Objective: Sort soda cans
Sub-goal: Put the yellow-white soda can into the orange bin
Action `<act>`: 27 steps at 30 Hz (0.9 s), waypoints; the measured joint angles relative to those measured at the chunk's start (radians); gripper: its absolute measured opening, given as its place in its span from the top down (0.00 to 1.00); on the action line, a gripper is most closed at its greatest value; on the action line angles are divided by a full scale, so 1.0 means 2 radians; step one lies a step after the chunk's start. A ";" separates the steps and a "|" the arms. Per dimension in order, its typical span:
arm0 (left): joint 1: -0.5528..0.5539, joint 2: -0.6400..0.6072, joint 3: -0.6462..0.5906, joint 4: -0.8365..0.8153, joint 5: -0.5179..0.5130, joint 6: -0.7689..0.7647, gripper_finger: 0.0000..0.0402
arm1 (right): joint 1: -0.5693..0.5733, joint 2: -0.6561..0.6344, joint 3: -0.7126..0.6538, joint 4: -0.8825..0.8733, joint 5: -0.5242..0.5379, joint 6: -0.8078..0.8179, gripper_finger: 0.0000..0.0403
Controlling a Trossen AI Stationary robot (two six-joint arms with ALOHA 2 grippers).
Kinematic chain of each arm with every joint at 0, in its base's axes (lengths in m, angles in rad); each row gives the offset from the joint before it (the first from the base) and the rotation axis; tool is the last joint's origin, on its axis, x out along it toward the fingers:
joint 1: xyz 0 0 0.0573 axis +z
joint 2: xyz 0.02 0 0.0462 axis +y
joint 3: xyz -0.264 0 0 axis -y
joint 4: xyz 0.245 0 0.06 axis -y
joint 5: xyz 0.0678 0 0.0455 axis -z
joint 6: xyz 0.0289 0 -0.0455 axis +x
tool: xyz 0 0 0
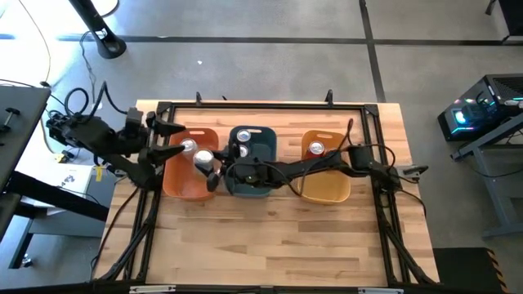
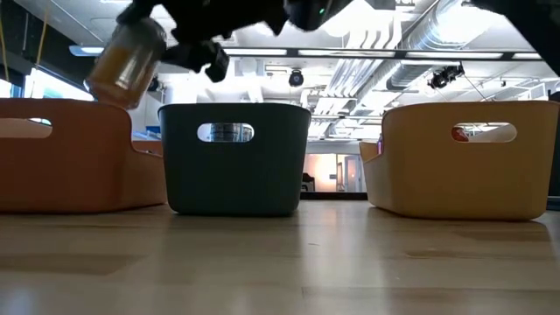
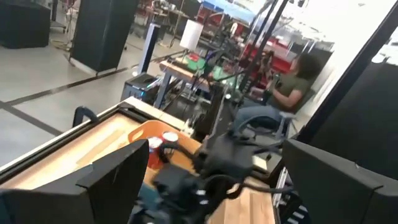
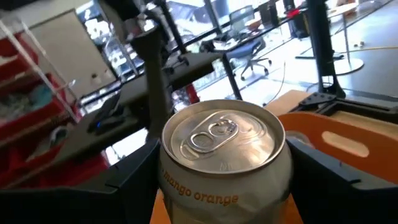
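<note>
Three bins: orange [image 1: 189,175], blue-grey [image 1: 260,140], yellow [image 1: 327,186]. Six soda cans show. The right gripper [image 1: 214,170] clamps one silver can [image 1: 203,158] above the orange bin; the left gripper [image 1: 163,140] is open, empty.

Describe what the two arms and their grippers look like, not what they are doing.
Both arms are dark, nearly black, jointed links with black cables running alongside. The left arm carries a small yellow tag near its base. The right gripper has two broad, flat, dark fingers; the left gripper has similar dark slabs.
</note>
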State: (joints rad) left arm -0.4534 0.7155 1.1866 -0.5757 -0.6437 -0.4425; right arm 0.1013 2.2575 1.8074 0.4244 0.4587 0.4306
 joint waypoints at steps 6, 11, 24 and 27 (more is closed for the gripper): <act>0.000 0.001 0.000 0.003 0.002 0.000 0.10 | -0.017 0.059 0.046 -0.002 -0.021 0.029 0.31; 0.000 0.002 0.000 0.003 0.002 0.008 0.10 | -0.019 0.085 0.096 -0.081 -0.025 0.032 0.31; 0.000 0.002 0.000 0.002 0.000 0.035 0.10 | -0.013 0.088 0.130 -0.250 -0.038 0.007 0.31; 0.000 0.002 -0.001 0.002 0.000 0.035 0.10 | -0.009 0.089 0.129 -0.256 -0.044 0.007 0.31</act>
State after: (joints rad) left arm -0.4534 0.7197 1.1854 -0.5722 -0.6430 -0.3721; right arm 0.0836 2.4351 2.0647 -0.0877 0.3704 0.4446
